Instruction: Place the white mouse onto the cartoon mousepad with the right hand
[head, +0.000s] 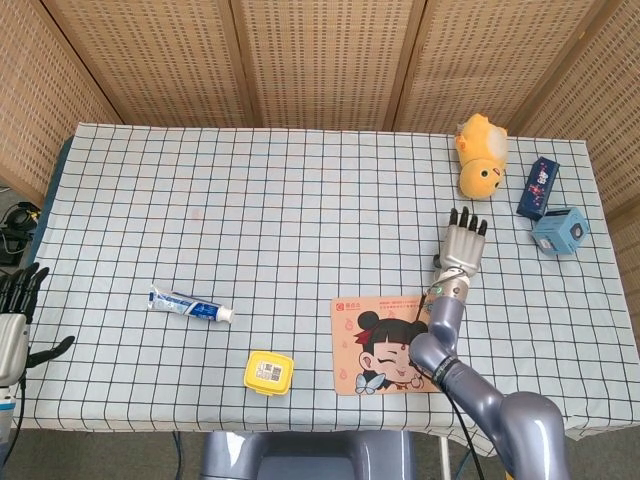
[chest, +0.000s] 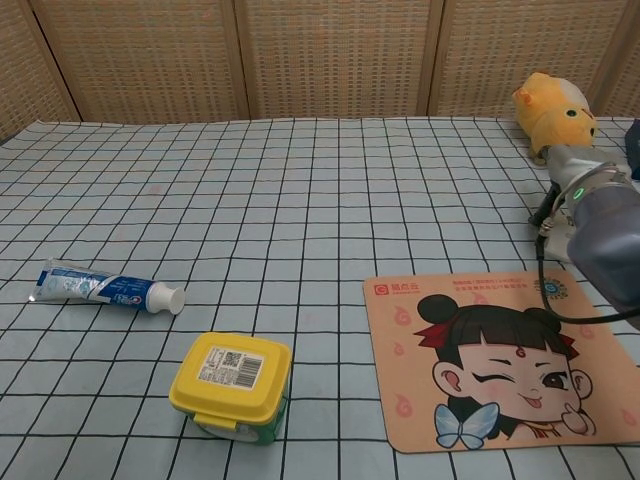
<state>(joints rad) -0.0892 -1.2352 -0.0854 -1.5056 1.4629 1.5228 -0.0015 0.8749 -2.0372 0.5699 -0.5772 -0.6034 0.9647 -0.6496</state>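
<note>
The cartoon mousepad (head: 385, 345) (chest: 500, 360) lies at the table's front right, with a winking girl printed on it. My right hand (head: 463, 245) (chest: 575, 190) hovers palm down just beyond the pad's far right corner, fingers stretched forward. The white mouse (chest: 556, 245) shows only as a pale sliver under the palm in the chest view; the head view hides it entirely beneath the hand. The hand holds it from above. My left hand (head: 15, 320) hangs off the table's left edge with its fingers apart and nothing in it.
An orange plush (head: 480, 155) (chest: 555, 115) sits behind the right hand. A dark blue box (head: 538, 187) and a light blue cube (head: 560, 230) stand at the far right. A toothpaste tube (head: 190, 307) (chest: 105, 285) and a yellow-lidded tub (head: 268, 372) (chest: 232, 385) lie front left.
</note>
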